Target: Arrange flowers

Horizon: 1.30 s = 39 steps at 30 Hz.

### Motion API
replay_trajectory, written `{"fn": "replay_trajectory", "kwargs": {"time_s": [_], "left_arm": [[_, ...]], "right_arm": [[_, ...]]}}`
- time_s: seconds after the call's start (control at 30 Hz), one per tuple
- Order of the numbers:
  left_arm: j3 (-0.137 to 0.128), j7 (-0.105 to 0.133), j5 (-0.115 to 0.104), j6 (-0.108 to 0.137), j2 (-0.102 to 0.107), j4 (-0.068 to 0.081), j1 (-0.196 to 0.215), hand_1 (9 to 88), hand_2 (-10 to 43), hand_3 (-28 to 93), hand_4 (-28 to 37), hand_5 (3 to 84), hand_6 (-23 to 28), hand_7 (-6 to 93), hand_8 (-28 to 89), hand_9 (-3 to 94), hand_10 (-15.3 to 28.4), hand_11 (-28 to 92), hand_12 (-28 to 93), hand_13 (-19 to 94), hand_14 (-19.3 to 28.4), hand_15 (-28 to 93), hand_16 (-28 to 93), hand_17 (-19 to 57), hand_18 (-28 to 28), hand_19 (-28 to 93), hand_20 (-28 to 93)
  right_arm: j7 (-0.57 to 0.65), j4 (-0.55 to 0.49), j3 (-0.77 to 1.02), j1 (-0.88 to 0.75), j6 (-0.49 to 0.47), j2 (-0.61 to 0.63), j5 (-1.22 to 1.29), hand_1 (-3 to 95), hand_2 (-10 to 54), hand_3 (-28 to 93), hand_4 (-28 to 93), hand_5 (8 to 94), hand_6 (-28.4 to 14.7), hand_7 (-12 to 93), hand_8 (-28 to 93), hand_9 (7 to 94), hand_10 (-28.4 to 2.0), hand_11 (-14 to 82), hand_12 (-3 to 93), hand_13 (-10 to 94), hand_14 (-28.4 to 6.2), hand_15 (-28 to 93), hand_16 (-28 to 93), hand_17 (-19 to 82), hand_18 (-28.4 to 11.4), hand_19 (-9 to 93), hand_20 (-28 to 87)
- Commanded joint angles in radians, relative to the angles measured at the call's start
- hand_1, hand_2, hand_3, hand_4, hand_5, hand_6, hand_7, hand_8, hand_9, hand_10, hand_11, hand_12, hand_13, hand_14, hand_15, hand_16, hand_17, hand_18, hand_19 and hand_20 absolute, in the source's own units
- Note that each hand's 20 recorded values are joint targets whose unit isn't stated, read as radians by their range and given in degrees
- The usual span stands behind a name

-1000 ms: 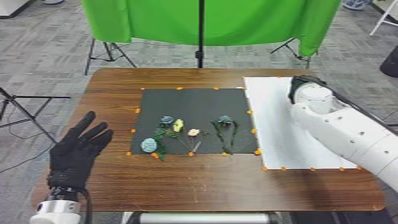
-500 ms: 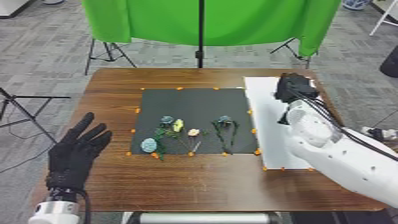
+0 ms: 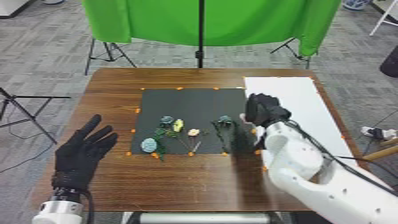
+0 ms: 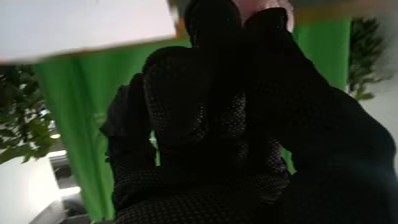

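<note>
Right black-gloved robot hand [image 3: 265, 111] clamped on small pink object [image 4: 263, 3], probably a flower, near right edge of flat black square mat [image 3: 195, 102]; left robot hand [image 3: 78, 157], fingers apart. To place well: light pinch, lower fully, release clear of dusty-blue, green-stemmed flower [image 3: 225, 120]. No legible labels or writing.

The right arm [image 3: 291, 161] is showing white, rounded housings that are bulging at the joints, and small dark dots [image 3: 345, 191] are marking its shell. A black cable [image 3: 330, 156] is running along it. The left arm [image 3: 58, 212] is also showing white, with a dark collar [image 3: 66, 191] sitting at the wrist and a black cable [image 3: 88, 202] curving beside it. Black fabric is covering the left hand [image 3: 76, 160] and the right hand [image 3: 266, 111], and a fine, bumpy mesh is texturing the right one.
</note>
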Motion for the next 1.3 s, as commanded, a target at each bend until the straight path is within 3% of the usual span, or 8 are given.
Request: {"fn": "replay_trajectory", "kwargs": {"time_s": [0.03,0.13,0.33,0.63,0.83,1.0,1.07,1.3], "left_arm": [[0.016,0.021,-0.007,0.001,0.012,0.008,0.005,22.4,5.1,80,-28.3,36.0,7.9,11.4,-10,34.7,20.5,23,11,24,28.4,51,-9,-9.4,26.4,55,15],[0.008,0.001,0.0,-0.004,-0.001,0.008,0.006,22.4,5.1,80,-28.3,35.9,7.9,11.4,-10,34.7,20.6,23,11,24,28.4,51,-9,-9.4,26.4,55,15],[0.01,0.005,-0.003,0.007,-0.006,0.006,0.01,22.5,5.1,80,-28.3,36.0,7.9,11.4,-10,34.7,20.6,23,11,24,28.4,51,-9,-9.3,26.4,55,15],[0.002,0.015,-0.005,0.011,-0.006,0.005,0.017,22.4,5.3,80,-28.3,36.0,7.9,11.3,-10,34.8,20.6,24,11,24,28.4,51,-9,-9.3,26.4,55,15],[-0.003,-0.006,0.007,-0.007,-0.022,0.011,0.004,22.3,5.2,80,-28.3,36.0,7.9,11.3,-10,34.8,20.6,23,11,24,28.4,51,-9,-9.3,26.4,55,15],[0.009,0.04,0.002,-0.012,-0.012,0.017,-0.003,21.7,5.4,79,-28.3,36.3,7.5,11.1,-10,35.0,20.2,23,11,24,28.4,51,-9,-9.4,26.4,55,15],[0.007,0.038,0.002,-0.019,-0.017,0.021,-0.002,21.2,5.5,79,-28.3,36.8,7.0,10.6,-10,35.4,19.6,22,10,24,28.4,51,-9,-9.4,26.4,55,15],[0.003,0.029,0.013,-0.02,-0.033,0.031,-0.006,20.0,5.7,78,-28.3,36.4,5.1,10.1,-10,35.5,18.3,20,10,24,28.4,49,-9,-9.7,26.4,54,14]], "right_arm": [[0.03,-0.004,-0.05,-0.03,-0.014,-0.011,-0.053,55.9,-9.5,69,-28,83.3,1.1,16,2,91.3,-7.2,15.9,35.3,74,-5.0,69,20,28,-20.2,88,41],[0.022,-0.011,-0.026,-0.049,-0.032,-0.011,-0.049,55.6,-9.5,69,-28,80.6,0.8,16,0,90.1,-7.4,13.8,36.0,73,-5.0,68,22,27,-20.3,87,42],[-0.004,-0.048,0.052,-0.105,-0.114,-0.02,-0.026,53.1,-9.5,67,-28,72.6,0.7,15,-5,85.0,-8.0,15.0,34.7,68,-6.6,69,21,24,-21.1,85,45],[-0.026,-0.146,0.192,-0.191,-0.2,-0.036,0.041,44.3,-9.5,71,-28,59.9,-1.4,13,-12,70.0,-12.4,38.1,18.3,59,-11.2,77,15,18,-24.4,79,51],[-0.067,-0.18,0.399,-0.295,-0.096,-0.068,0.284,38.0,-9.5,69,-28,59.2,-1.8,13,-12,68.1,-13.3,37.4,16.8,57,-12.3,77,15,18,-24.5,79,52],[-0.182,-0.208,0.649,-0.469,0.12,-0.173,0.592,28.8,-7.6,73,-28,61.8,-0.9,15,-13,65.2,-14.6,26.4,14.7,50,-15.1,62,9,6,-21.0,62,38],[-0.285,-0.2,0.72,-0.524,0.174,-0.207,0.753,27.0,-5.2,74,-28,61.6,-0.2,15,-13,62.7,-15.2,22.4,14.1,47,-16.2,55,9,3,-22.1,56,30],[-0.556,-0.155,0.879,-0.634,0.163,-0.305,1.216,21.8,1.3,75,-28,51.7,2.0,13,-13,51.7,-15.1,15.2,13.0,36,-19.1,41,10,-1,-23.8,53,23]]}}
